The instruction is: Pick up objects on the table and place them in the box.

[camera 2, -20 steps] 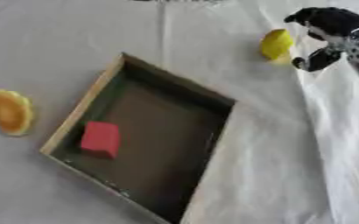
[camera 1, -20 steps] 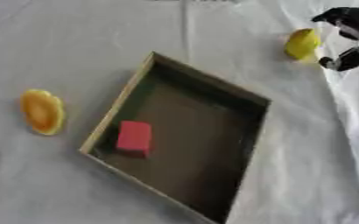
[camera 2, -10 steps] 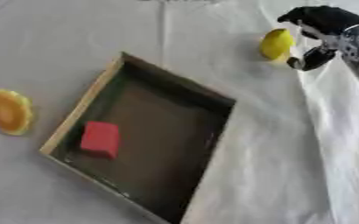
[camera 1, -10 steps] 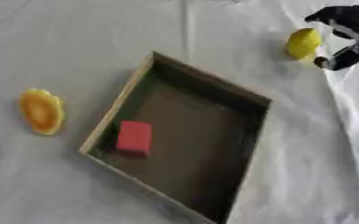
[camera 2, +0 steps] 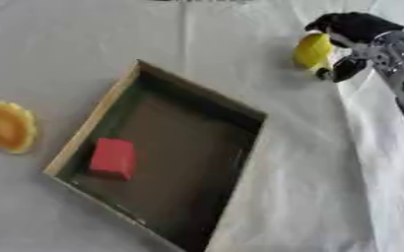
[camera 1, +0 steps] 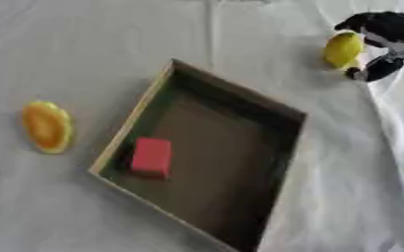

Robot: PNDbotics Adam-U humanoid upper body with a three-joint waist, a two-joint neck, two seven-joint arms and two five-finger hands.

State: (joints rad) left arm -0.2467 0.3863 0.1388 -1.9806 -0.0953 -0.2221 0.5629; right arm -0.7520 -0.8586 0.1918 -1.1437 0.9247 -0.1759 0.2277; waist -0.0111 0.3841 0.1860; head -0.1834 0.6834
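While right hand [camera 2: 353, 34] grips one lemon [camera 2: 312, 50], one box [camera 1: 240, 101], one red block [camera 1: 151, 156]

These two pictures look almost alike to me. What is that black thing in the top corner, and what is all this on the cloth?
Both pictures come from two cameras side by side in a robot's head, looking down at a table, so they nearly match. The black thing is the robot's right hand, reaching in from the upper right. Its fingers curve around a yellow fruit-like object; whether it is lifted yet I cannot tell. In the middle sits a shallow wooden box with a red block inside. Left of the box, an orange slice-shaped object lies on the white cloth. The left hand does not show.
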